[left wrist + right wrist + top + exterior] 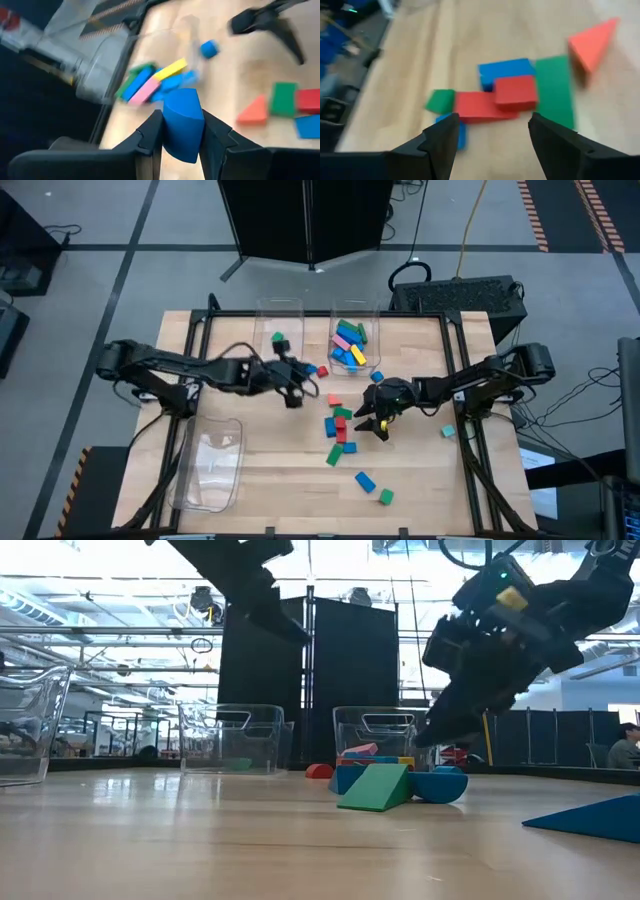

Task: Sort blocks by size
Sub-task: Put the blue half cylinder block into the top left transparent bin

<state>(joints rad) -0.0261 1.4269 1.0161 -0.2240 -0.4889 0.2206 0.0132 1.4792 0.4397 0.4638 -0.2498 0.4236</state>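
My left gripper (303,372) hovers over the middle of the table, in front of the two far bins, shut on a blue block (182,125) with one rounded side. My right gripper (492,135) stands open just above a cluster of red, blue and green blocks (512,95) lying flat on the table (280,480); its fingers touch none of them. An orange wedge (592,42) lies beside the cluster. The right-hand far bin (352,340) holds several coloured blocks; the left-hand far bin (280,330) holds a green one. My left gripper pinches the blue block by two opposite flat sides (167,132) between its two fingers (150,137). The block's rounded end sticks out past the fingertips. It is lifted clear of the table.
A third clear bin (210,460) lies at the table's near left. Loose blocks lie apart: a blue one (365,480) and a green one (385,496) toward the near edge, a cyan one (447,432) at the right, a blue one (376,376) and a red one (322,370) near the far bins.
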